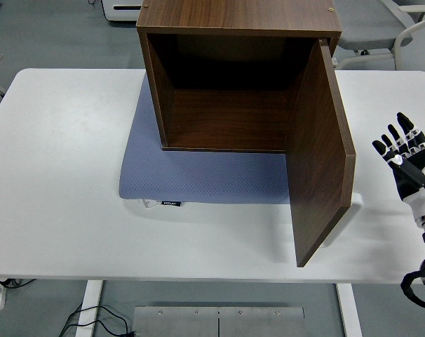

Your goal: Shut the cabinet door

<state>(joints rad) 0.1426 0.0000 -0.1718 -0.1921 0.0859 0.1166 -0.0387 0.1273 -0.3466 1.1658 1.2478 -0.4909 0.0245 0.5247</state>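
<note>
A dark brown wooden cabinet (226, 77) stands on a blue-grey mat (198, 175) at the table's back middle, its inside empty. Its door (321, 161), hinged on the right side, swings out toward me, standing about square to the cabinet front. My right hand (403, 151) hovers over the table's right edge, well to the right of the door and apart from it, fingers spread and pointing level toward the back, holding nothing. The left arm does not show.
The white table (65, 182) stretches to the left and in front of the mat. A grey chair (381, 24) stands behind the table at back right. Cables lie on the floor at lower left.
</note>
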